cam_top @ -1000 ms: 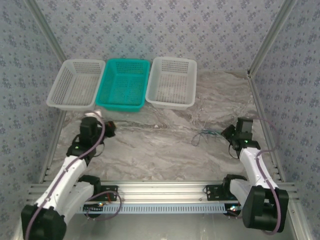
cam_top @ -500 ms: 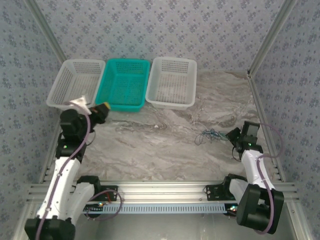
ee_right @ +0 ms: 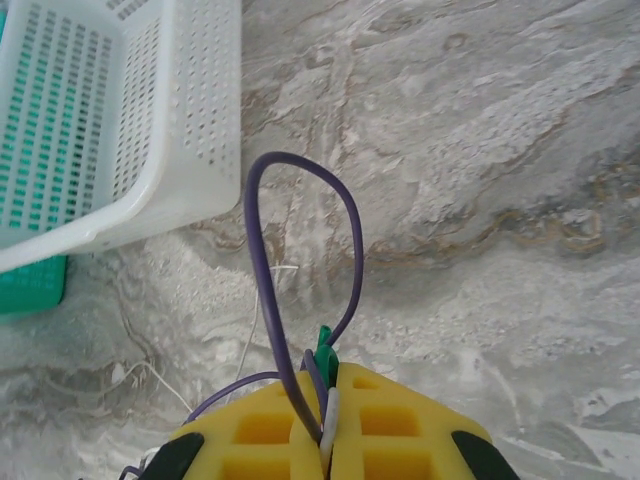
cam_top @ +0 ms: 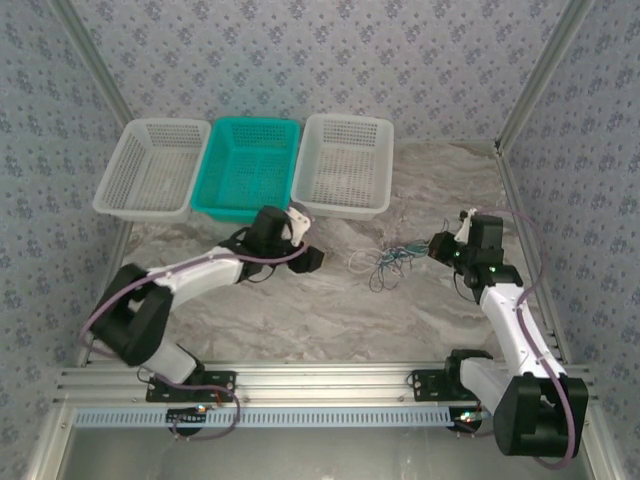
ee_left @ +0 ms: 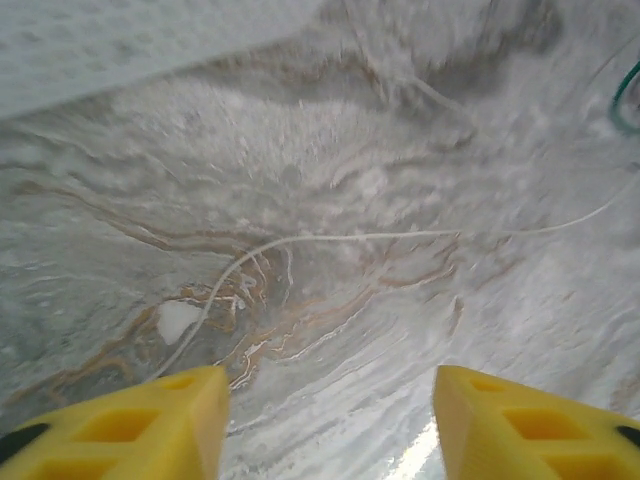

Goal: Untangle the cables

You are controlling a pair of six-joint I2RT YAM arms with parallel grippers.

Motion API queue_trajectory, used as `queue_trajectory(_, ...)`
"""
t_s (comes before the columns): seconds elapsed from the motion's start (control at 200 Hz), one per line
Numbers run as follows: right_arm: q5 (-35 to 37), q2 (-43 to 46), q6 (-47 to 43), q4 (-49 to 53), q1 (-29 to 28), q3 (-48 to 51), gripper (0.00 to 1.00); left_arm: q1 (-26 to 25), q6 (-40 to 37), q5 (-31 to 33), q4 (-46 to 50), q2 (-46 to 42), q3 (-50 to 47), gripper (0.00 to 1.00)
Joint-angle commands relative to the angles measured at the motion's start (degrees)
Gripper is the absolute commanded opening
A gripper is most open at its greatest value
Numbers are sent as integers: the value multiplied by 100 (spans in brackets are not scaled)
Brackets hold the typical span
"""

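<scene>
The cables (cam_top: 385,262) lie as a small loose tangle of dark, green and teal strands on the marble table, right of centre. My right gripper (cam_top: 437,247) is at the tangle's right end. In the right wrist view it (ee_right: 327,400) is shut on a purple wire (ee_right: 262,250) that loops upward, a green wire end (ee_right: 324,347) and a white strand. My left gripper (cam_top: 310,259) sits just left of the tangle. Its yellow fingers (ee_left: 150,420) stand open over bare table, with a thin white wire (ee_left: 340,238) ahead and a teal wire (ee_left: 622,95) at the right edge.
Three baskets line the back: a white one (cam_top: 108,205), a teal one (cam_top: 240,213) and a white one (cam_top: 340,208), whose corner (ee_right: 150,215) is close ahead in the right wrist view. Patterned walls and metal posts close in both sides.
My left arm has swung from the far left in to the table's centre, beside the tangle. My right gripper has moved up and left, and the tangle has shifted left with it and spread.
</scene>
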State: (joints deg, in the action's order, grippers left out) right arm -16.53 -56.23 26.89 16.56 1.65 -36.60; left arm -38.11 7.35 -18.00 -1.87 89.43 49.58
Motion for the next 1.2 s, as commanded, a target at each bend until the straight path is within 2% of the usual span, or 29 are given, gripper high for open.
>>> queue_trajectory(0.0,-131,-79,-214,295,-121,-219,0,-149,-802,153,104,606,595,63)
queue_trajectory(0.06,-145,-129,-220,333,-143,-255,0,-161,-974,308,258,932,831,66)
queue_trajectory(0.135,-191,-160,-214,317,-167,-243,0,-158,-1145,148,271,1203,983,74)
queue_trajectory(0.23,-271,-219,-167,211,-190,-198,0,-207,-1420,-373,147,1463,1070,83)
queue_trajectory(0.34,-385,-365,227,85,-119,-192,0,-288,-1666,-1150,-69,1659,1096,88)
queue_trajectory(0.42,-359,-609,501,338,-78,-408,0,-510,-2015,-1443,-770,1576,789,89)
queue_trajectory(0.535,-694,-838,869,302,-26,-502,0,-981,-2463,-1163,-2626,1475,-68,93)
queue_trajectory(0.63,-1075,-892,1272,4,-18,-455,0,-1108,-2281,-972,-3176,1706,12,94)
queue_trajectory(0.76,-1387,-883,1406,-140,-41,-496,0,-1113,-1864,-432,-4468,2045,-54,95)
queue_trajectory(0.849,-1547,-847,1406,-127,-44,-540,0,-1122,-1817,-160,-4711,2137,13,94)
queue_trajectory(0.929,-1686,-796,1436,-130,-57,-529,0,-1121,-1836,-40,-4752,2149,48,90)
queue_trajectory(0.989,-1771,-761,1466,-164,-54,-511,0,-1126,-1852,14,-4785,2140,52,82)
queue_trajectory(1.194,-1761,-749,1552,-182,20,-430,0,-1117,-1786,93,-5020,1919,-208,35)
